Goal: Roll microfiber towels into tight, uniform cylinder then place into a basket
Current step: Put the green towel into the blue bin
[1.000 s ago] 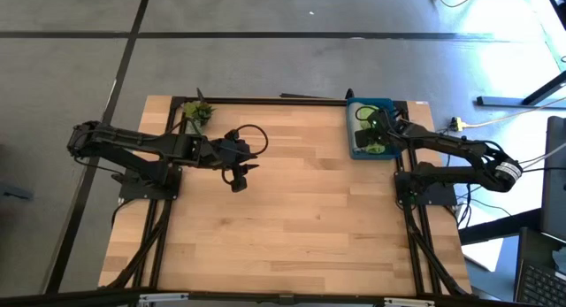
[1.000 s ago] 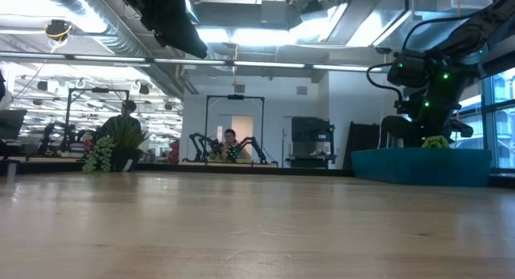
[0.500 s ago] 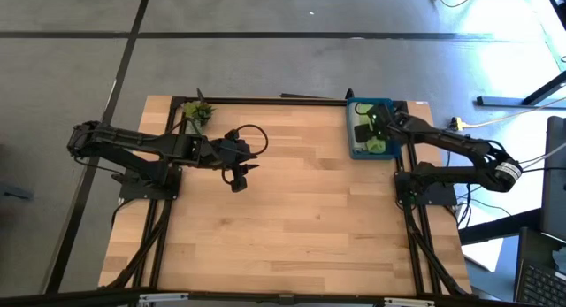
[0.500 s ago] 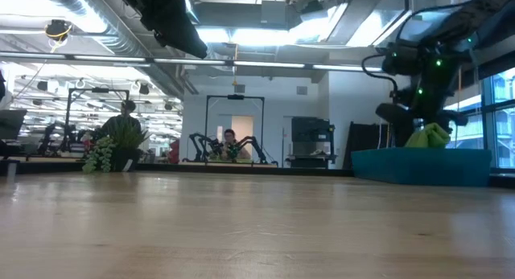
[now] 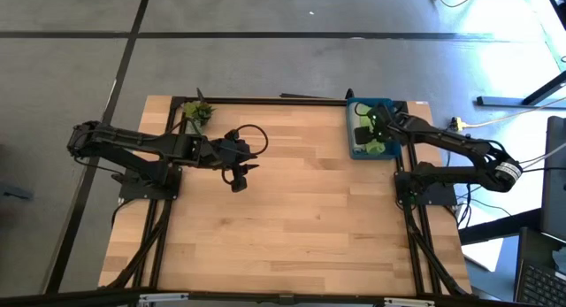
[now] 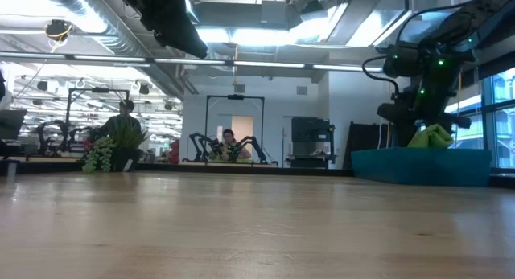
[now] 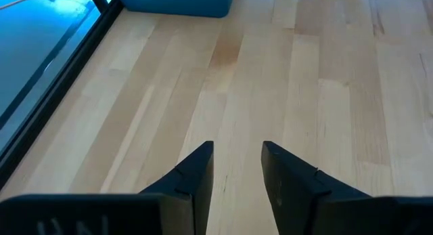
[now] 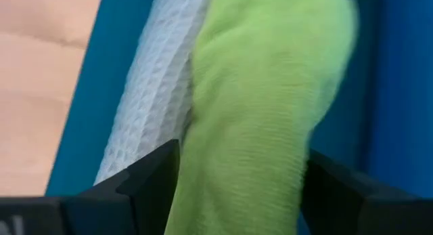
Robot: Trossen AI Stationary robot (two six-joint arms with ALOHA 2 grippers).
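Note:
The blue basket (image 5: pixel 357 151) stands at the table's far right; it also shows in the low view (image 6: pixel 418 166). In it lie the light grey towel (image 8: pixel 145 106) and the rolled bright green towel (image 8: pixel 257 126), side by side. The green towel's top (image 6: pixel 430 137) shows above the basket wall. My right gripper (image 5: pixel 371 128) is over the basket, its fingers on either side of the green roll. My left gripper (image 5: pixel 237 179) hangs over the table's left middle, open a little and empty (image 7: pixel 237 171). My right gripper has the green towel roll (image 8: pixel 203 174) between its two fingers, which lie across the roll and come from above. The roll fills the gap from one finger (image 8: pixel 152 177) to the other. The roll's lower part stays inside the basket, beside the grey towel.
A small green plant sprig (image 5: pixel 196 111) lies at the table's far left edge and shows in the low view (image 6: pixel 113 146). Bare wood lies between the two arms. A person sits in the room far behind the table (image 6: pixel 231 142).
My right gripper has gone up a little over the basket and shifted slightly toward the table's left. The green towel's top now stands higher above the basket wall than a second ago.

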